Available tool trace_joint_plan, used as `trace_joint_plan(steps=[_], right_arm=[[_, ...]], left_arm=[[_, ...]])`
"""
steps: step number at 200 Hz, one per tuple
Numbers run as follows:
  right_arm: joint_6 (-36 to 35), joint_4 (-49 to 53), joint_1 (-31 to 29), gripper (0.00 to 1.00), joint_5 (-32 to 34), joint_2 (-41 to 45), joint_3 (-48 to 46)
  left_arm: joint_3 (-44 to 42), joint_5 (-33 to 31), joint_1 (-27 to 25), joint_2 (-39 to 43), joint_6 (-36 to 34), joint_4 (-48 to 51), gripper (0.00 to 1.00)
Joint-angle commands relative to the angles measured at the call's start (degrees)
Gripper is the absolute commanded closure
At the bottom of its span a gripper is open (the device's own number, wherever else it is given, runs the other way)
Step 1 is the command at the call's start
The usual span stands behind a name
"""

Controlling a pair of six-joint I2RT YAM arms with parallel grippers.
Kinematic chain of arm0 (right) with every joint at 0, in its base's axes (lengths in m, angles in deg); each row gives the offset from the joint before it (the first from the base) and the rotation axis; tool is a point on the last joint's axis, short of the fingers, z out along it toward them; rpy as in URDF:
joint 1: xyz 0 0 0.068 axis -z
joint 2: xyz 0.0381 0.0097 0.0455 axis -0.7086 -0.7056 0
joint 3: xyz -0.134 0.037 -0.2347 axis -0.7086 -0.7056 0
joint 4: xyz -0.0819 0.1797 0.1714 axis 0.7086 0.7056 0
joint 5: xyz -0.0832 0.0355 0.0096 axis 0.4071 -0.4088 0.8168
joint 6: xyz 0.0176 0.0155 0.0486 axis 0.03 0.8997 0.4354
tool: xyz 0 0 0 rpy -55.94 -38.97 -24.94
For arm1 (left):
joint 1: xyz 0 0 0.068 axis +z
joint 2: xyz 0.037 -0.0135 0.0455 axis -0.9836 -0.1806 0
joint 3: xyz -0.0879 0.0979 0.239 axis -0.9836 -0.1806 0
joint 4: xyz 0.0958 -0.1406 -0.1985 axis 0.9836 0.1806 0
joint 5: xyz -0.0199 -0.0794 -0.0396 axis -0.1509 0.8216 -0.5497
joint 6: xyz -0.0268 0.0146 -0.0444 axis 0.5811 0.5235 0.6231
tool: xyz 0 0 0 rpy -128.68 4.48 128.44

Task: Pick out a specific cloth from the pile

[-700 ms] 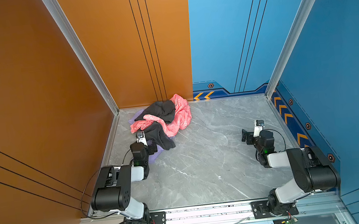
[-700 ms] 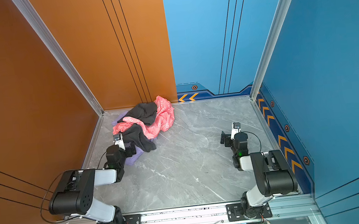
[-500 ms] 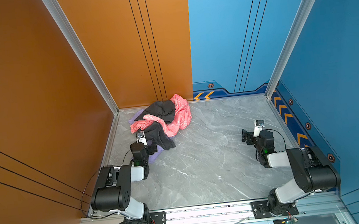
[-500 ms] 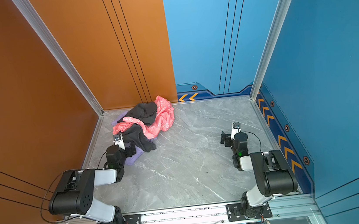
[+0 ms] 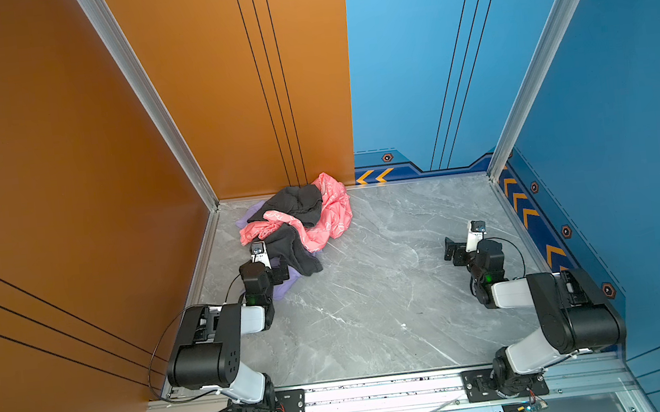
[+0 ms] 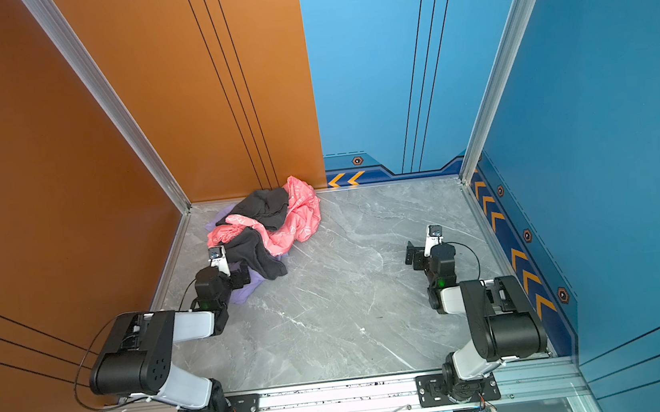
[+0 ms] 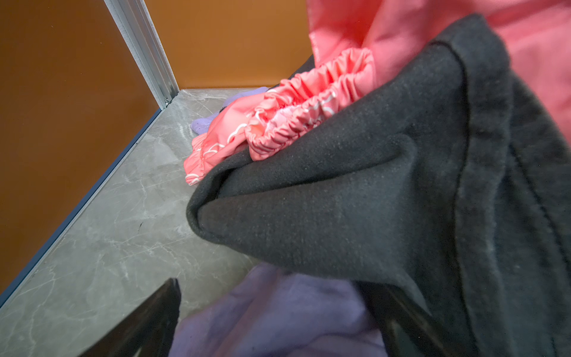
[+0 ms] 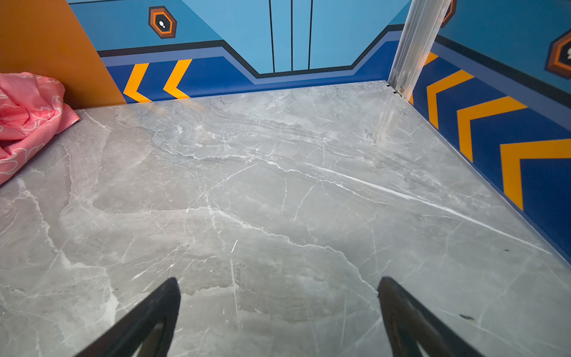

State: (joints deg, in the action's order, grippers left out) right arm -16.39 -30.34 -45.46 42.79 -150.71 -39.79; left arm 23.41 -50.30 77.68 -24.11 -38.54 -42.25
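The pile (image 5: pixel 301 222) lies at the back left of the grey marble floor, near the orange wall. A coral-pink cloth (image 5: pixel 335 215) with white pattern and a dark grey garment (image 5: pixel 300 256) cover most of it. The lavender cloth (image 5: pixel 287 289) (image 6: pixel 245 294) peeks out at the pile's near edge and back left. My left gripper (image 5: pixel 276 272) (image 7: pixel 275 289) is open and low at that near edge. The lavender cloth (image 7: pixel 278 318) lies between its spread fingers, under a fold of the dark grey garment (image 7: pixel 355 201). My right gripper (image 5: pixel 455 249) (image 8: pixel 278 286) is open over bare floor, far from the pile.
Orange walls (image 5: pixel 66 180) close the left and back left; blue walls (image 5: pixel 624 121) close the back right and right. A metal rail (image 5: pixel 381 389) with both arm bases runs along the front. Bare marble floor (image 5: pixel 391 284) lies between the arms.
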Motion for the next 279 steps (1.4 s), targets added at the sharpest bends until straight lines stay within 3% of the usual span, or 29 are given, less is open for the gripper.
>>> trace_joint_plan(steps=[1, 65, 106, 120, 152, 182, 214, 263, 279], right_arm=[[-0.69, -0.37, -0.01, 0.00, 1.29, -0.67, 0.52], [-0.80, -0.33, -0.10, 0.00, 1.56, -0.70, 0.56], [-0.80, -0.26, -0.10, 0.00, 1.33, -0.54, 0.67], [-1.29, 4.54, -0.34, 0.00, 0.85, 1.83, 2.39], [-2.55, 20.76, -2.21, 0.00, 4.14, 7.99, 8.89], [-8.12, 21.76, -5.10, 0.00, 4.55, 12.13, 10.46], [-10.56, 29.04, -7.81, 0.00, 2.84, 15.10, 16.22], [-13.30, 35.96, -15.45, 0.00, -1.14, 17.29, 19.79], [-13.44, 37.32, -18.77, 0.00, -1.45, 17.80, 19.48]], left_arm=[[-0.61, -0.75, -0.11, -0.41, -0.57, -0.85, 0.02], [-0.74, -0.76, 0.34, -0.42, -0.27, -0.90, 0.02], [-0.95, -8.84, -0.41, 1.14, 1.15, -0.74, 0.02], [-0.47, -12.00, -1.08, 4.42, 1.25, 2.85, 0.02], [2.90, -17.92, -3.14, 15.28, 1.59, 17.38, 0.02], [11.58, -20.24, -3.15, 24.51, 10.56, 43.23, 0.02], [17.89, -15.22, -0.46, 28.11, 20.91, 64.16, 0.02], [16.26, -7.50, 1.28, 30.26, 32.84, 72.81, 0.00], [15.09, -5.11, 1.35, 30.00, 35.76, 73.40, 0.04]])
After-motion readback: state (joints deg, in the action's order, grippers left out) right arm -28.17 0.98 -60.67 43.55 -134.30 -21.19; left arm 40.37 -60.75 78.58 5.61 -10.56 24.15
